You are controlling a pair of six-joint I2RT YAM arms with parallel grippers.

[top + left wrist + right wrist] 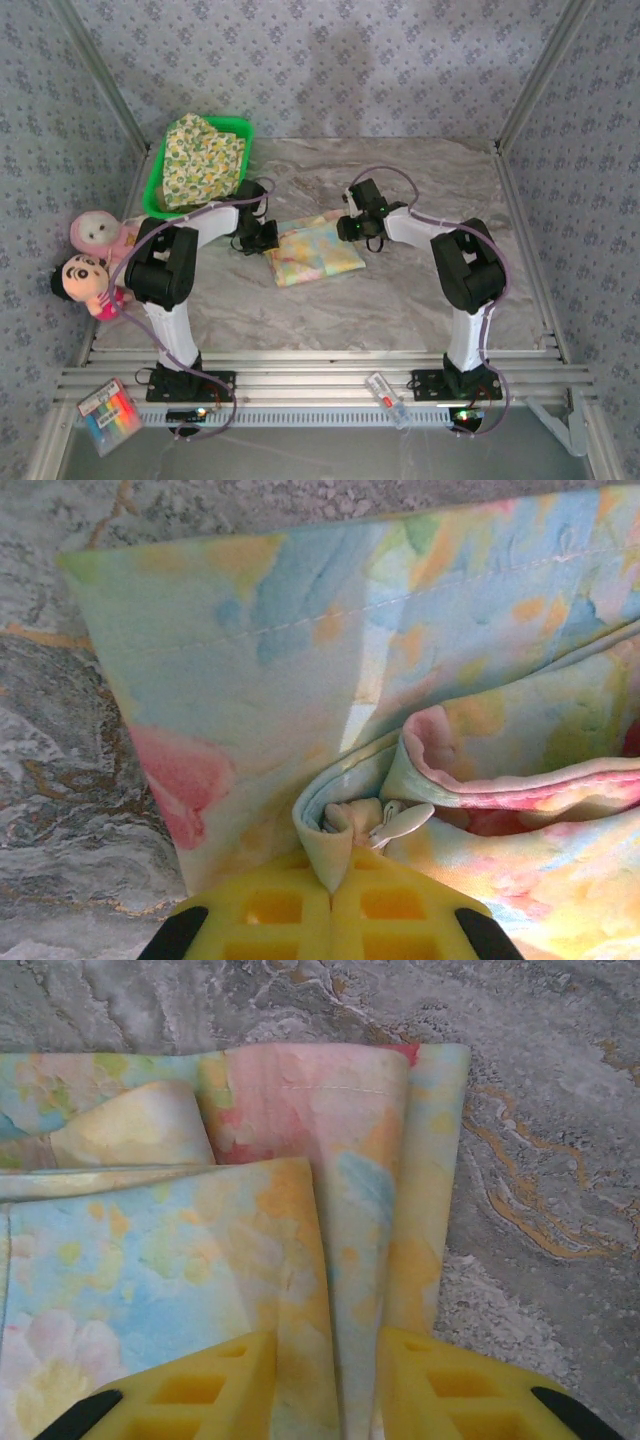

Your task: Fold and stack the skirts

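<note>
Pastel skirt (318,255) lies folded mid-table (450,190), between the two arms. Left gripper (332,895) is clamped tight on a bunched fold at one edge, likely pinning that side so the layers stay aligned. Right gripper (330,1360): jaws parted astride the opposite folded edge (a loose straddle, no pinch). Cloth soft, watercolour pink-yellow-blue, hem stitching visible, several layers overlapping

The left fingers (270,908) are pinched together, the right fingers (215,1385) parted.
</note>
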